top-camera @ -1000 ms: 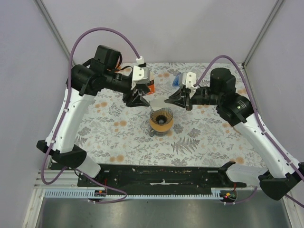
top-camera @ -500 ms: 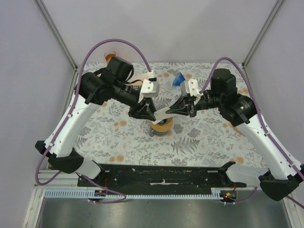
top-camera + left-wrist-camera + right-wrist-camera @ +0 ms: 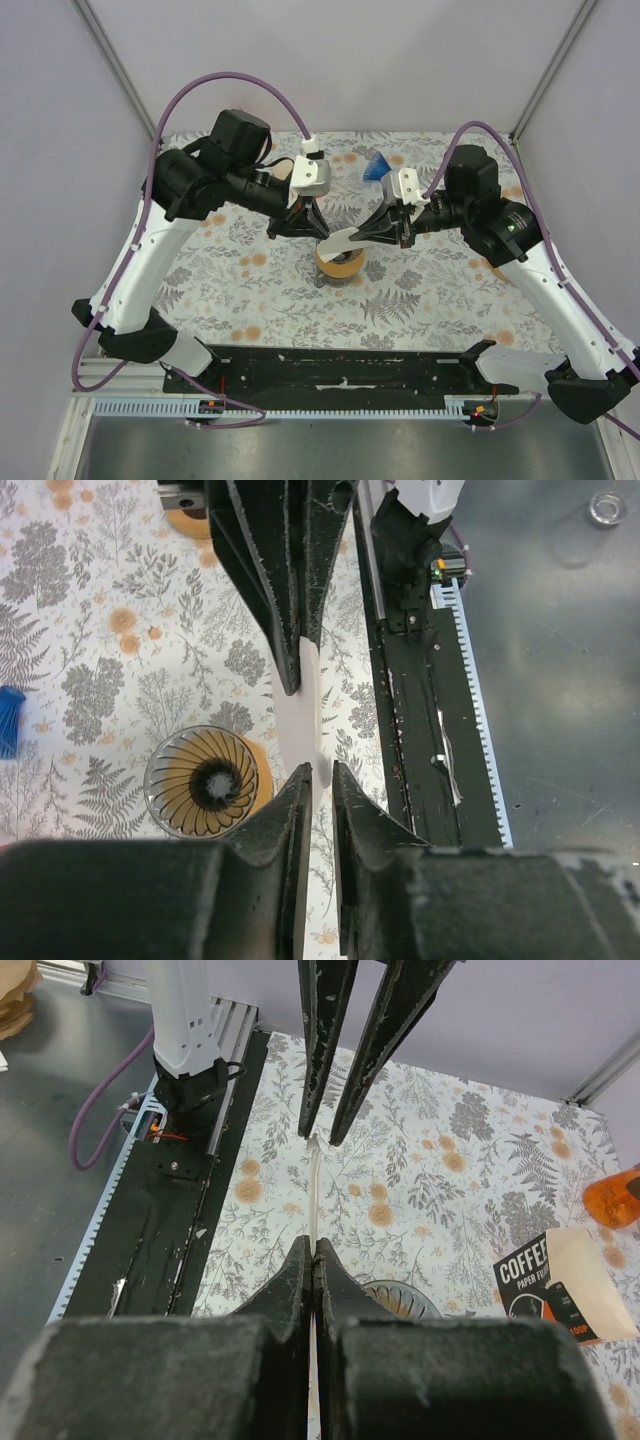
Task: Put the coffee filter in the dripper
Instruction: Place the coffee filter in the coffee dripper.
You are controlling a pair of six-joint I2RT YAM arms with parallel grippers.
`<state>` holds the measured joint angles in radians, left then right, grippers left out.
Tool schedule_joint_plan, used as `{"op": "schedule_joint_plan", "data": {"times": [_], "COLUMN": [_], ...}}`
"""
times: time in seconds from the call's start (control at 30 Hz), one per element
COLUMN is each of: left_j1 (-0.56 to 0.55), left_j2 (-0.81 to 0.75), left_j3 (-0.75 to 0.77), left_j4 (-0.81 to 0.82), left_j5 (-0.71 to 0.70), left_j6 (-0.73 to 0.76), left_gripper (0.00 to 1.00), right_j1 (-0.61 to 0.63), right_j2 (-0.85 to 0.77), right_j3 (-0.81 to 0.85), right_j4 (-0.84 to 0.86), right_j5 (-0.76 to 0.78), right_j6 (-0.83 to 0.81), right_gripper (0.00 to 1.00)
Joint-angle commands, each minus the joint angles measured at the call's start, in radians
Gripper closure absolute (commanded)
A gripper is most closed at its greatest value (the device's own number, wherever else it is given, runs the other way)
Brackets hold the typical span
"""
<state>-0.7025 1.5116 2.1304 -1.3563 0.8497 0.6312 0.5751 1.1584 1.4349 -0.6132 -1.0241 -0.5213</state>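
Coffee filter (image 3: 341,239) update, going camera by camera.

Top view: the white paper hangs in the air just above the dripper (image 3: 340,264), which sits on the floral tablecloth (image 3: 420,290). It's stretched between the two grippers. The right gripper (image 3: 372,232) is on its right end and the left gripper (image 3: 308,225) is at its left end. From up here I can't make out how either set of jaws stands.

Left wrist: the left gripper (image 3: 322,775) has its jaws down to a thin slit, not touching. The coffee filter (image 3: 297,715) shows edge-on, running from the right gripper (image 3: 300,665) toward the left one's fingertips. I can't tell whether the paper is in that slit or just against one finger. The dripper (image 3: 205,780) is below and off to one side.

Right wrist: the right gripper (image 3: 314,1245) is clamped tight on the coffee filter (image 3: 314,1185), with the paper coming straight out from between its fingertips. The far end reaches the tips of the left gripper (image 3: 322,1135), which show a small gap. The dripper (image 3: 395,1295) rim peeks out beside the fingers, and a filter box (image 3: 530,1270) lies further off.
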Motion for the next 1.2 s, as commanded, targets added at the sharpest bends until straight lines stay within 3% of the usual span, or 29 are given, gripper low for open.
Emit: {"op": "schedule_joint_plan", "data": {"times": [0.0,0.47,1.17], "left_j1": [-0.002,0.000,-0.009], "left_j2": [0.001,0.004,0.024], "left_j3": [0.014,0.029,0.054], "left_j4": [-0.052,-0.015,0.002], "left_j5": [-0.080,-0.100,-0.069], "left_j6": [-0.068,-0.110,-0.122], "left_gripper": [0.82,0.93,0.92], "right_j1": [-0.001,-0.001,-0.001], "right_j2": [-0.009,-0.009,0.003], "right_j3": [0.032,0.027,0.030], "right_j4": [0.001,0.001,0.001], "right_j5": [-0.027,-0.039,-0.039], "right_j6": [-0.011,-0.005,0.007], "right_gripper": [1.00,1.00,1.00]}}
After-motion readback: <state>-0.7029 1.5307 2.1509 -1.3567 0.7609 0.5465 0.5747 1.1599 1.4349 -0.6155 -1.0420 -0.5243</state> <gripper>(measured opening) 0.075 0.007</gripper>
